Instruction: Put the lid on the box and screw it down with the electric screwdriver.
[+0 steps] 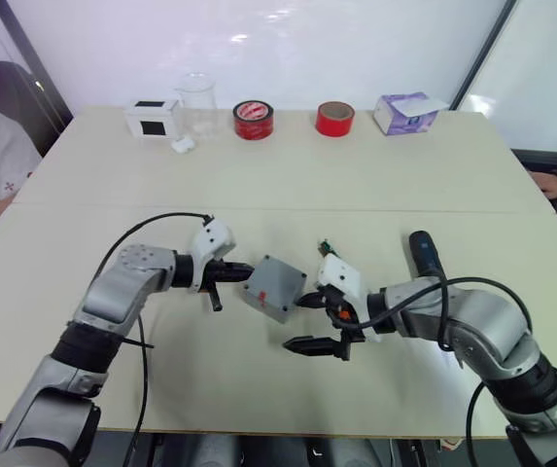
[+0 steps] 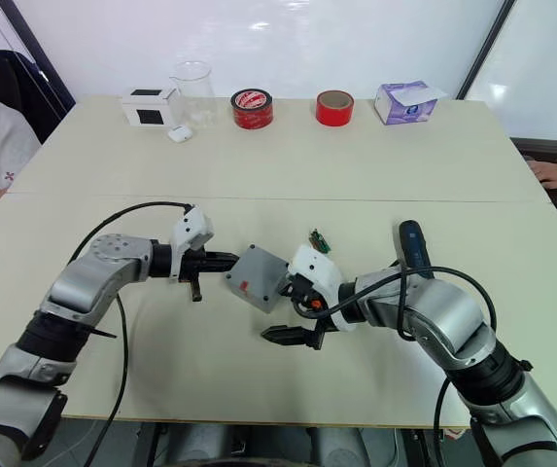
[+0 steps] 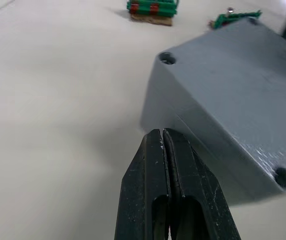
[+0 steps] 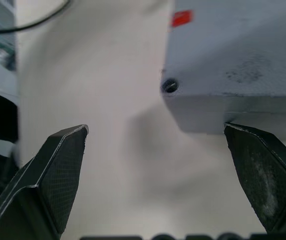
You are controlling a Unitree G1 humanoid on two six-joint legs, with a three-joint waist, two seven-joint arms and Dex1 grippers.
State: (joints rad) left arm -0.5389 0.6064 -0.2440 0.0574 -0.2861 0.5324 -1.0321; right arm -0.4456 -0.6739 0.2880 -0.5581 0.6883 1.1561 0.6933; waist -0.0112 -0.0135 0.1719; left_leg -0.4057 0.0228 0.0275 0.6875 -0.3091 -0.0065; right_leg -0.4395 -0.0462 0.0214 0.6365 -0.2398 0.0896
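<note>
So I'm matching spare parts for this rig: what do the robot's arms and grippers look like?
Both arms are silver-grey metal with black joint sections, and a black cable loops along each. Each wrist carries a white plastic housing; the right one shows an orange-red detail. The left gripper and right gripper each have two black tapered fingers, with finely textured inner pads.

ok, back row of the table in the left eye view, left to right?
white box with a black square → clear beaker → red tape roll with black rim → red tape roll → purple tissue box
</note>
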